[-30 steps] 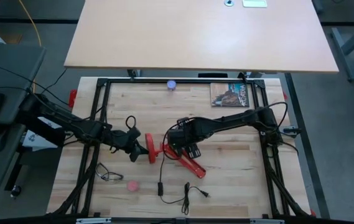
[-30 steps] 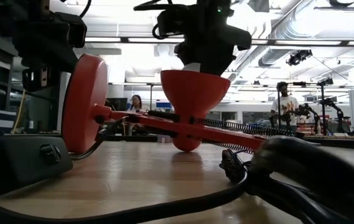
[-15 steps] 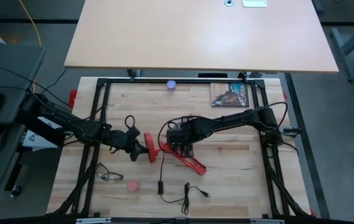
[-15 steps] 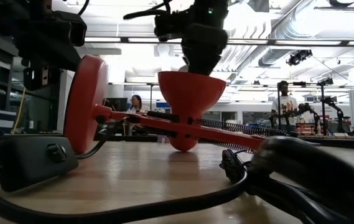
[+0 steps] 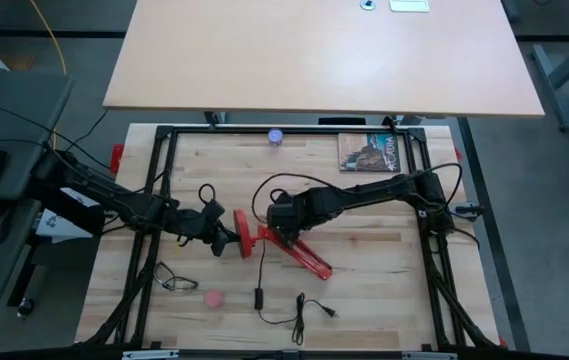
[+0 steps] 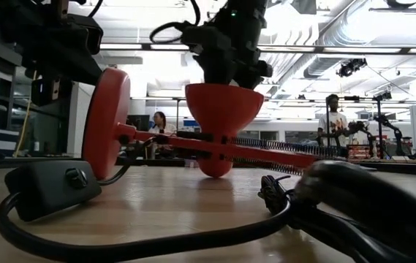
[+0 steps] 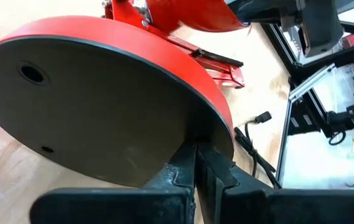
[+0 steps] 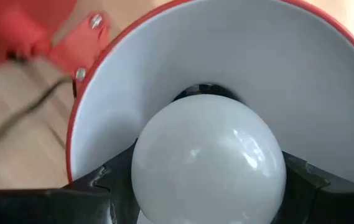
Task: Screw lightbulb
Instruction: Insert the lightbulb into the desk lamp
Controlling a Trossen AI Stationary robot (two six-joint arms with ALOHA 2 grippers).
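Black cord and an inline switch (image 6: pixel 47 191) lie nearest the bench's front edge. Behind them, mid-bench, the red lamp (image 5: pixel 289 247) lies tipped, its round base (image 7: pixel 102 106) pinched at the rim by the left gripper (image 5: pixel 221 239). Right gripper (image 5: pixel 282 225) clasps the lightbulb (image 8: pixel 209 158), seated inside the lamp's white-lined shade (image 8: pixel 276 81), pointing down into it.

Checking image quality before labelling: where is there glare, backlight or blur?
Low view: bright ceiling lights behind, so the right claw is a silhouette; the near cable is out of focus. Right wrist view: soft highlights on the lightbulb. Left wrist view: the lamp shade is smeared.
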